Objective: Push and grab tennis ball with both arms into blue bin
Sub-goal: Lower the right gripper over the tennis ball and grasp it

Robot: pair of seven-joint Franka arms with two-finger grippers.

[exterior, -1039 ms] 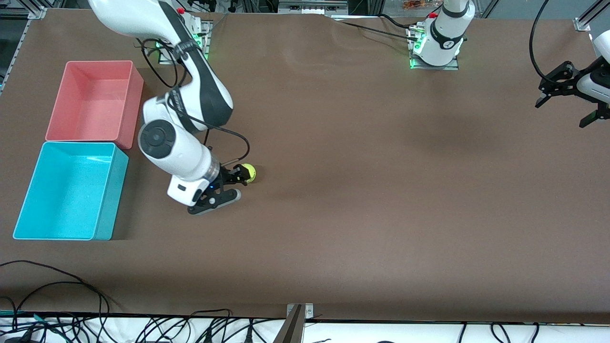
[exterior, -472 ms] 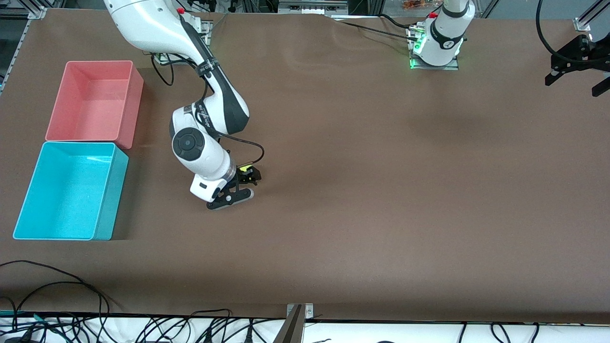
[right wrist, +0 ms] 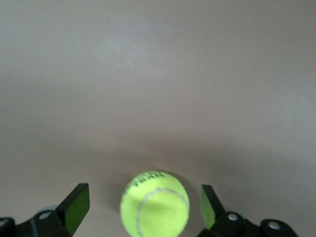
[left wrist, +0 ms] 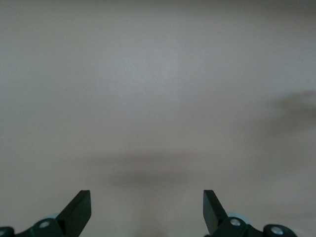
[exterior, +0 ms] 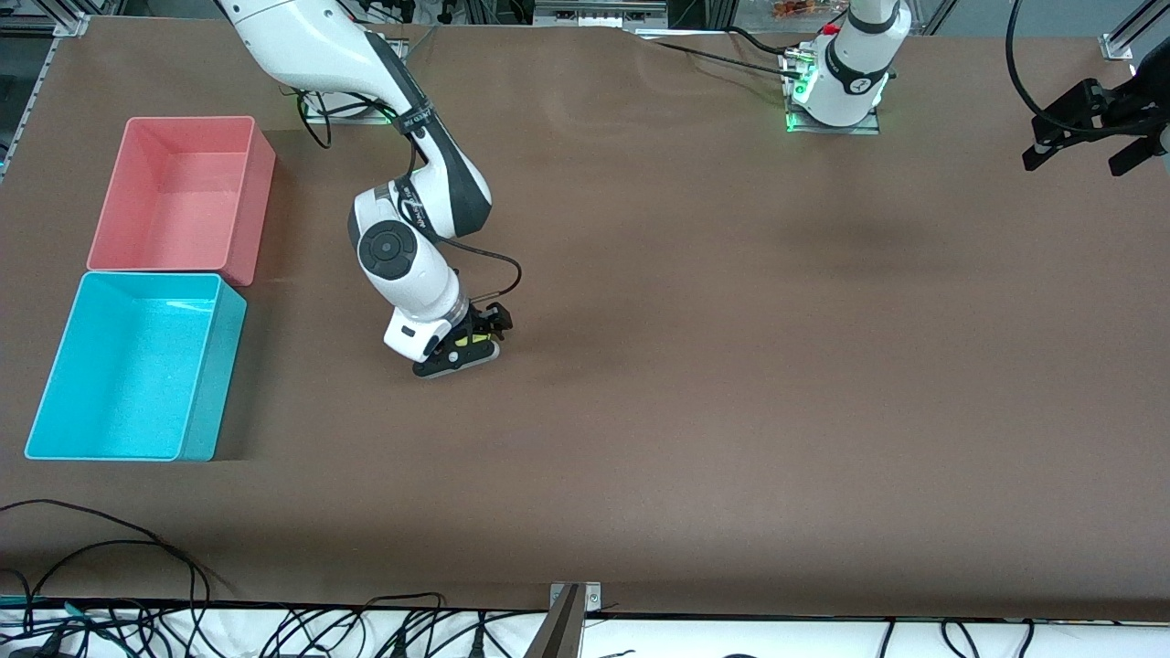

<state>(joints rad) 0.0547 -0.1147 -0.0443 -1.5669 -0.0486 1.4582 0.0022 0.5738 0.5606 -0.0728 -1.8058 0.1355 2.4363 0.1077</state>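
The yellow-green tennis ball (right wrist: 155, 202) lies on the brown table between the fingers of my right gripper (right wrist: 144, 197), which is open with a gap on each side of the ball. From the front only a yellow sliver of the tennis ball (exterior: 470, 341) shows under the right gripper (exterior: 468, 344), low over the table. The blue bin (exterior: 218, 366) stands toward the right arm's end of the table, apart from the ball. My left gripper (exterior: 1081, 157) hangs open over the left arm's end; the left gripper (left wrist: 145, 202) has bare table under it.
A pink-red bin (exterior: 263, 183) stands beside the blue bin, farther from the front camera. A white arm base with a green light (exterior: 834, 91) sits at the back edge. Black cables (exterior: 110, 548) lie along the table's near edge.
The right gripper has swung over the ball and now straddles it, hiding most of it from the front. The left gripper has drawn back toward the bases' edge of the table.
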